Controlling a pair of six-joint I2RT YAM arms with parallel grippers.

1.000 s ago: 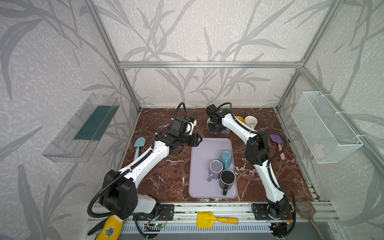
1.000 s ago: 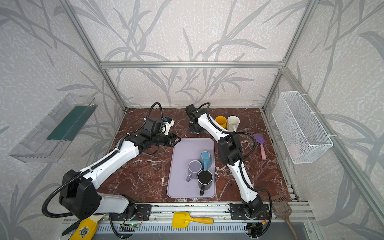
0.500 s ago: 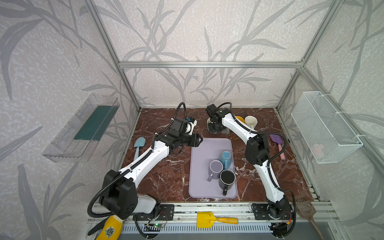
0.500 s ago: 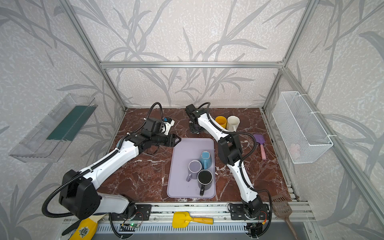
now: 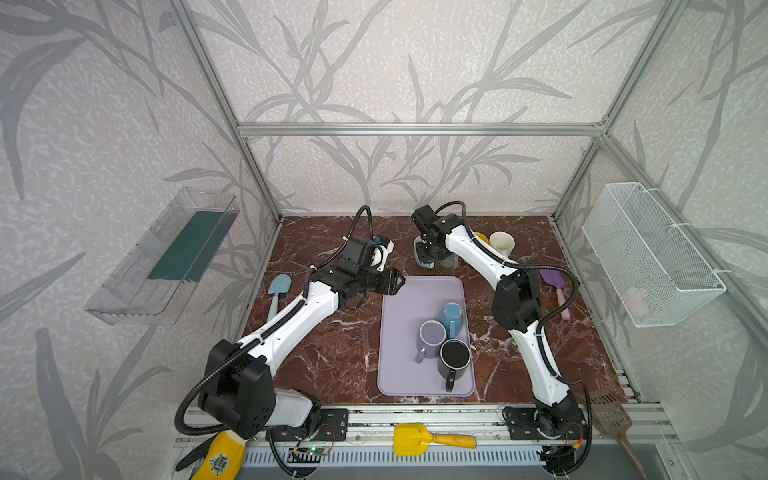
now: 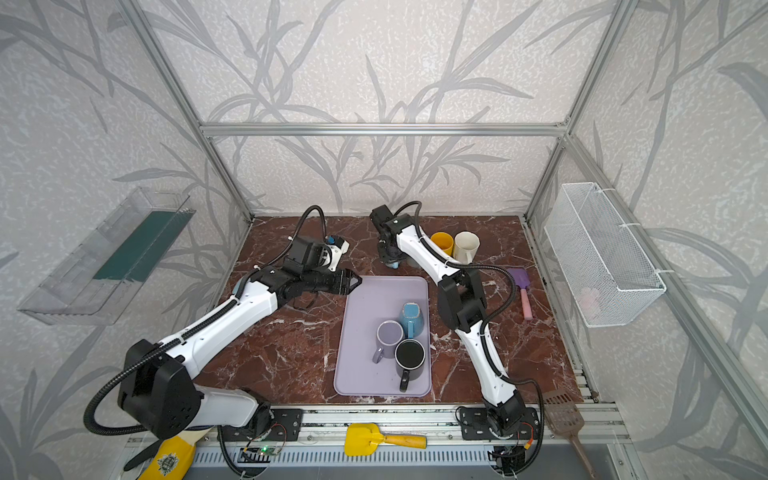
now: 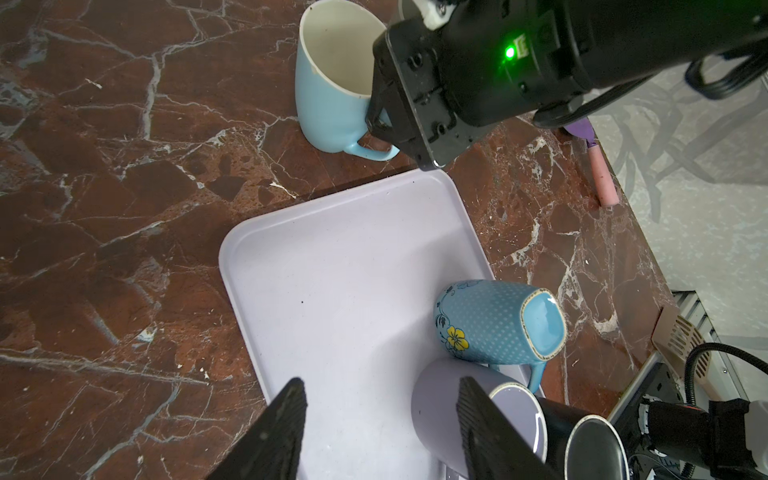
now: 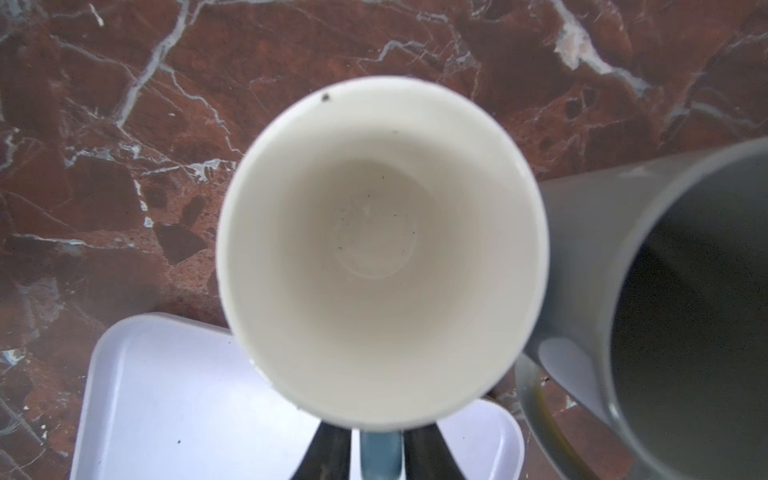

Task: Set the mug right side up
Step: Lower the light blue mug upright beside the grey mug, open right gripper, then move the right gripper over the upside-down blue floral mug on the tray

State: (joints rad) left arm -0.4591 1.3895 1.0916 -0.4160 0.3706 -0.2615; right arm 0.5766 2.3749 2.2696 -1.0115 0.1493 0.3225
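Note:
The light blue mug (image 5: 424, 259) (image 7: 328, 95) stands upright on the marble behind the tray, and its white inside (image 8: 382, 249) faces the right wrist camera. My right gripper (image 5: 429, 252) (image 6: 390, 255) (image 8: 376, 432) points down at it, fingers on either side of the handle (image 8: 380, 455). A thin gap shows beside the handle, so the jaws stand slightly apart. My left gripper (image 5: 400, 282) (image 6: 356, 281) (image 7: 380, 395) hovers open over the tray's far left corner with nothing between its fingers.
The lilac tray (image 5: 403, 316) (image 7: 332, 257) carries a patterned blue mug (image 5: 452, 316) tipped base-up, a lilac mug (image 5: 430, 338) and a black mug (image 5: 455, 357). A grey mug (image 8: 665, 291) stands right beside the light blue one. A yellow cup (image 5: 481, 237) and a cream cup (image 5: 502, 243) stand behind.
My right gripper's jaws have eased apart round the handle. The left gripper's jaws have widened a little. Both arms have hardly moved.

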